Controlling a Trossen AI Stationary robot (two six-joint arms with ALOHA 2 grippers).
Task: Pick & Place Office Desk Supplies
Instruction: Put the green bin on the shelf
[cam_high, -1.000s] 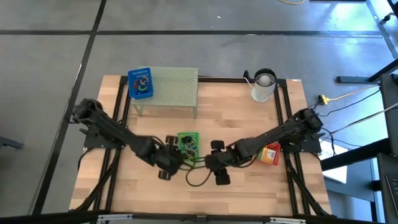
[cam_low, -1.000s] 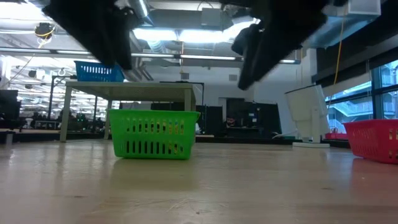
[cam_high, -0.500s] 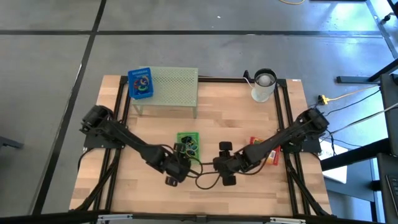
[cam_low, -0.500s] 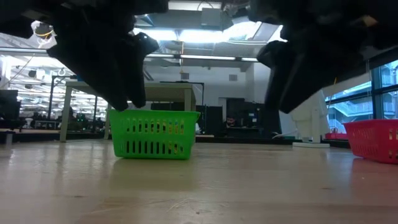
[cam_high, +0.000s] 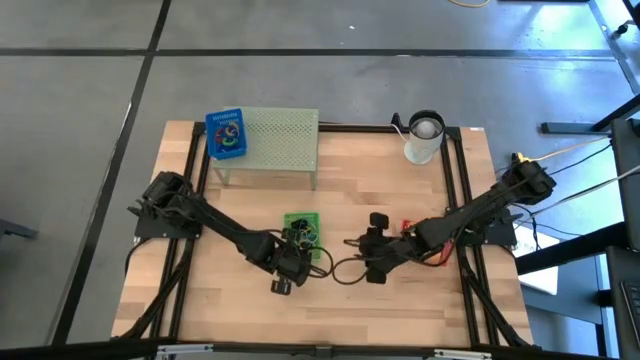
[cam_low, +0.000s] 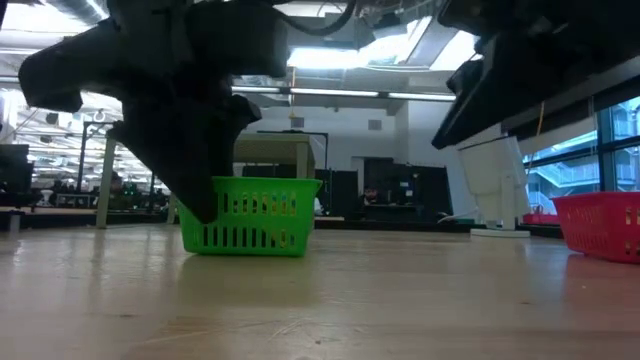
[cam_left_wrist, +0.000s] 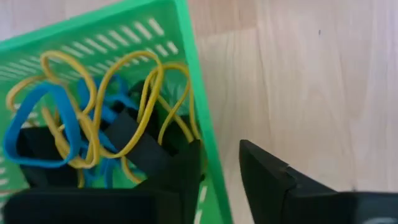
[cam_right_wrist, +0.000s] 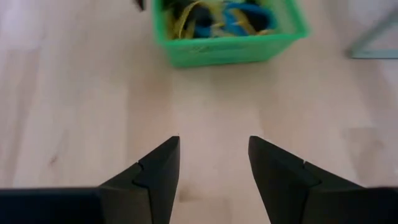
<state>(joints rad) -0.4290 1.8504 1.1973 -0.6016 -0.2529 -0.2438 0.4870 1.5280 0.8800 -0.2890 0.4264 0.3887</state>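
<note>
The wooden desk fills the middle of the high view, with a pale green mesh stand at its far side and a blue basket on the stand's left end. A white cup stands at the far right corner.

Near the middle of the desk sits a small green basket. It holds the office supplies: yellow rubber bands, blue rubber bands and some small black pieces that may be clips, all tangled together. In the low view this green basket rests flat on the desk, and a red basket shows at the right edge of that view.

The left arm reaches in from the left, and the left gripper is at the near edge of the green basket. In the left wrist view its fingers straddle the basket's wall, one finger inside among the bands and the other outside over bare wood; the jaws stand part open with only the wall between them, and I cannot tell whether they press on it.

The right arm comes in from the right, and the right gripper hovers over bare desk just right of the green basket. Its jaws are apart and hold nothing. Close behind it stands the red basket with yellow things in it, partly covered by the arm.
</note>
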